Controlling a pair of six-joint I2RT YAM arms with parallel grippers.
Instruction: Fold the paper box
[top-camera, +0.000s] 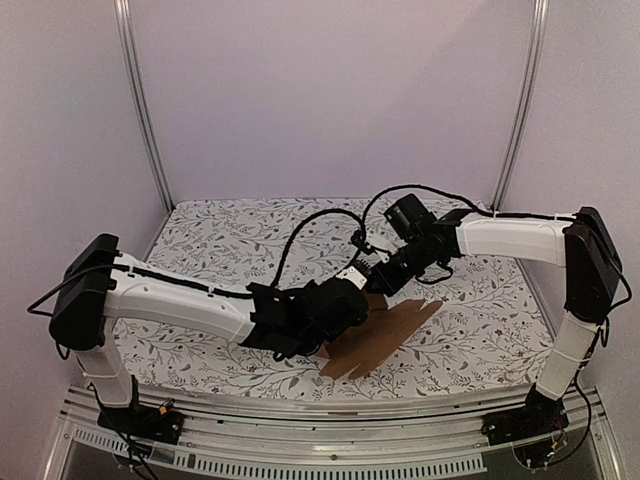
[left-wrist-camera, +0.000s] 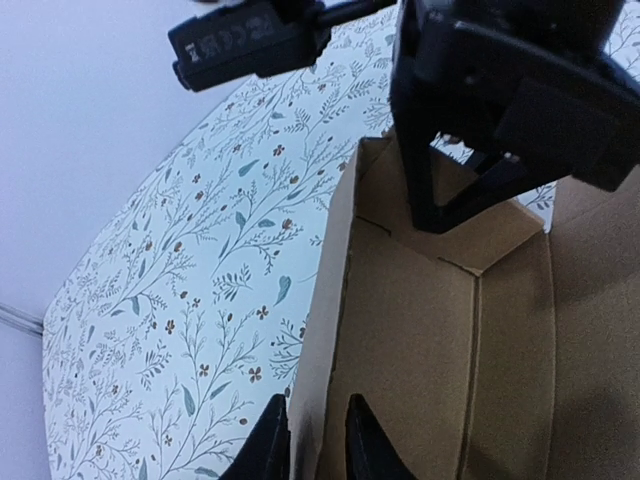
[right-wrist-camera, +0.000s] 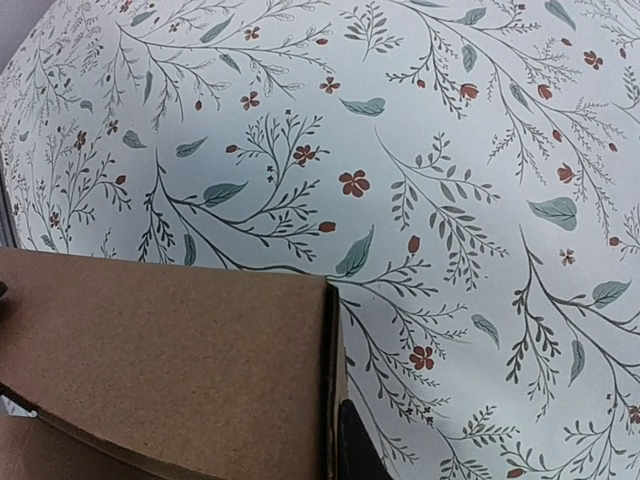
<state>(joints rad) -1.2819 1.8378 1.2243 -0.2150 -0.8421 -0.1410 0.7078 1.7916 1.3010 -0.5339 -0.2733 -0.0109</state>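
Floral tablecloth (top-camera: 230, 230) carries paper box (top-camera: 390, 335) mid-table, half-raised, largely covered from above. Right gripper (left-wrist-camera: 440, 222) pinched on its end wall, one finger hidden. Left gripper (left-wrist-camera: 315, 445) straddles side wall, tips cropped; grip unclear.

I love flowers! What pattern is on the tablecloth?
White tablecloth: green leafy twigs, small red flowers. Clearest in right wrist view.

The left arm (top-camera: 170, 300) is stretched low from its base toward the middle. The right arm (top-camera: 510, 238) is raised at the elbow and bent inward toward it. The left gripper (left-wrist-camera: 314, 410) is held slightly parted, while the right gripper (left-wrist-camera: 442, 222) is pointed downward, its fingertips closed on a wall of the paper box (left-wrist-camera: 420, 340).
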